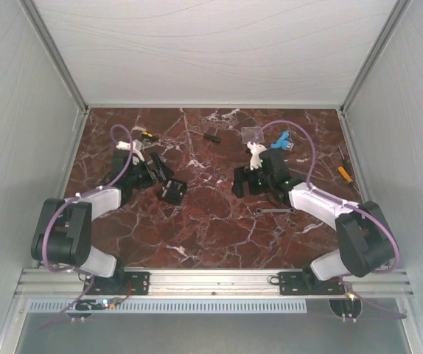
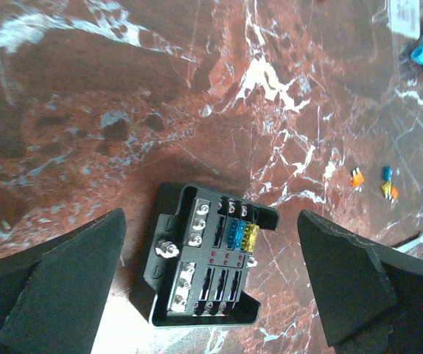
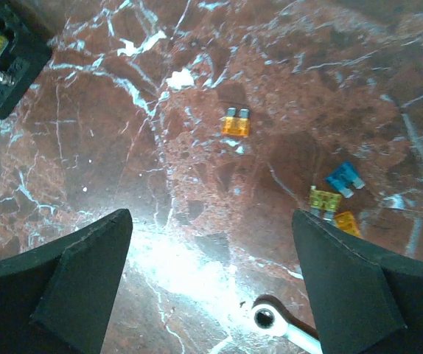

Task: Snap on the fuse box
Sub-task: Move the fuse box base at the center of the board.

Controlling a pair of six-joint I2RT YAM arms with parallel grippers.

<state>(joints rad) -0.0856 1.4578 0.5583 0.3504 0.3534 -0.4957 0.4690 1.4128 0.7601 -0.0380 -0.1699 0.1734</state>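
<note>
Now your left tool [image 2: 211, 220] hangs spread over the fuse box [image 2: 208, 258], lower centre; likely descend and pinch next.

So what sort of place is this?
Probably an enclosed robot test bench: white panel walls box in a marble-patterned table, a left arm and right arm are bolted at its near edge, and a fuse box lies on it.

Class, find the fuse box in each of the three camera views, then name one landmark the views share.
Top external: fuse box left of centre.
Left wrist: fuse box bottom centre.
Right wrist: fuse box top left corner, cut off.
Shared landmark: silver wrench lying to the box's right.
</note>
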